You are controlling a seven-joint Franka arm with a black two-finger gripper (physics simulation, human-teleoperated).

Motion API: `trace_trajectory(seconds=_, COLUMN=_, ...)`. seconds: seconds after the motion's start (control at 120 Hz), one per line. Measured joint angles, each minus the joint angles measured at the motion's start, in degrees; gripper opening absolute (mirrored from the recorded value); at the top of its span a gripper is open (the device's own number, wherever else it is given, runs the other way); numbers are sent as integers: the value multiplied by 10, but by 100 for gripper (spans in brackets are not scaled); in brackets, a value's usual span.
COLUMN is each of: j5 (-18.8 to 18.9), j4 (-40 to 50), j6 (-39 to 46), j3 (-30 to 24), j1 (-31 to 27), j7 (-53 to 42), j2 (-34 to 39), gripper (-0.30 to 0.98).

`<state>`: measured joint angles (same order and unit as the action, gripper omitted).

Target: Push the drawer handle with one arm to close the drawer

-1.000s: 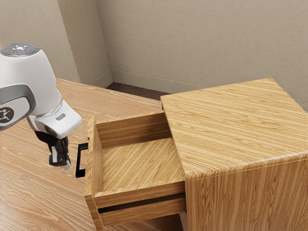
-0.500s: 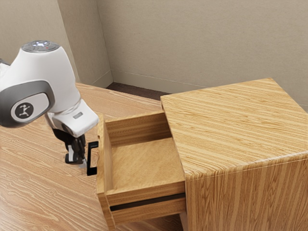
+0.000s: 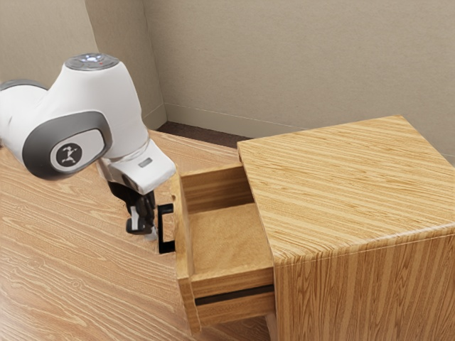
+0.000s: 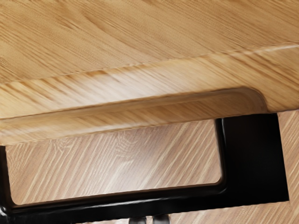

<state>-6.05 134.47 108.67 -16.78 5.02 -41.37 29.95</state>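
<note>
The counter point(image 3: 64, 270) spreads beneath the arm, broad enough to give it a straight run at the furniture. The wooden cabinet point(image 3: 348, 185) stands toward the exterior view's right, its open front turned to the arm, so a push from there should drive inward. The white arm point(image 3: 106, 121) leans in low, presumably to send its force along the slide rather than down. The drawer point(image 3: 227, 245) juts partway out of the cabinet, its interior visible; closing looks under way as a task, with a fair stretch left. On its front panel sits the black handle point(image 3: 164, 229), a squared loop standing off the wood, a sensible place to press. The gripper point(image 3: 151, 233) points down just outside that loop, its jaws pressed together with nothing pinched, likely to serve as a blunt pusher. The handle lies between jaws and drawer front, against or very near the tips; contact itself is hard to confirm.
</note>
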Motion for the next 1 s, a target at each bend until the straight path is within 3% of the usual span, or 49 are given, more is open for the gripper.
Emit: trace_trajectory(seconds=1.0, j5=-13, j4=-46, j6=41, j3=-28, j1=0, j7=9, j2=-51, gripper=-9)
